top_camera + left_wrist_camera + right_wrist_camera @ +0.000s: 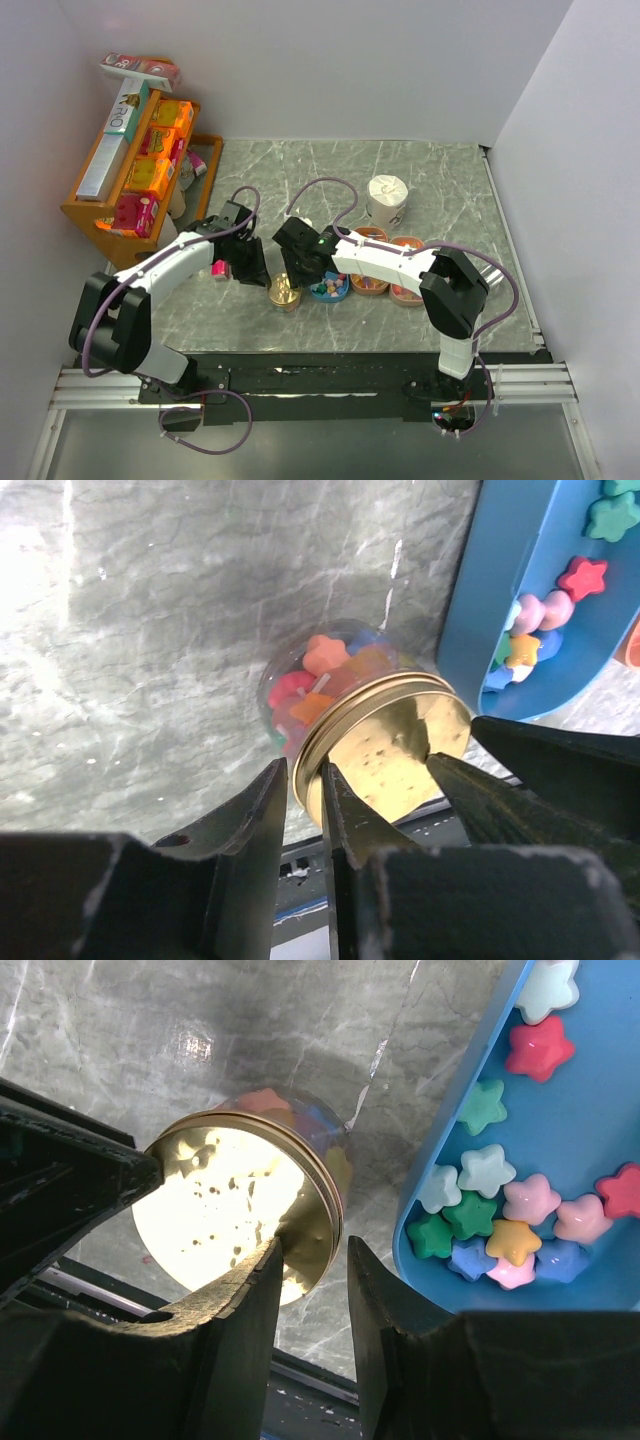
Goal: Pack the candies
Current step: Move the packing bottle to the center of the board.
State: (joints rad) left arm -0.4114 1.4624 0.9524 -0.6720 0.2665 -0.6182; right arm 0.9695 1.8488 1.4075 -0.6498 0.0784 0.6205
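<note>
A clear jar with a gold lid (284,294) stands on the marble table, with mixed-colour candies (322,675) inside it. My left gripper (305,770) straddles the lid's left rim (390,750) through a narrow gap, and the rim fills that gap. My right gripper (315,1245) is open across the opposite rim of the lid (230,1200), one finger over the lid and the other just outside it. Star-shaped candies (500,1220) lie in a blue tray (560,1120) right of the jar. The candies also show in the top view (328,288).
Two orange trays (372,278) (406,287) sit right of the blue tray (330,292). A white cup (387,200) stands behind them. A wooden rack (110,215) with orange boxes stands at the far left. A small pink item (217,268) lies by the left arm.
</note>
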